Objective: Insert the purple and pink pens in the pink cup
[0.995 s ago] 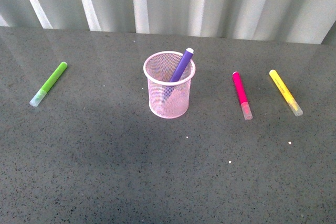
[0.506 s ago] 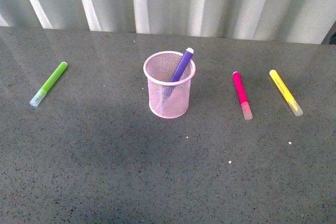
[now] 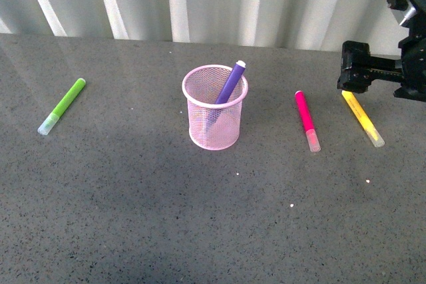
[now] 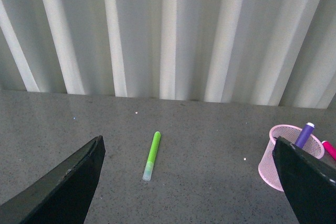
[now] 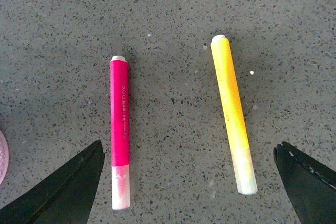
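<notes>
Right end effector (image 3: 351,68) has swung in above the pink pen (image 3: 307,120) and yellow marker (image 3: 363,119), jaws spread wide, holding nothing.

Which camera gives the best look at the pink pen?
Right wrist view: the pink pen lies whole and close up. Front view shows it small, right of the pink cup; left wrist catches only a sliver.

1. The tabletop (image 3: 133,217) looks like speckled grey stone, smooth and faintly glossy.
2. The pink cup (image 3: 214,124) is painted wire mesh with a solid rolled rim.
3. The pink pen (image 5: 119,129) and purple pen (image 3: 231,81) look like smooth plastic; the pink one's cap is translucent.
</notes>
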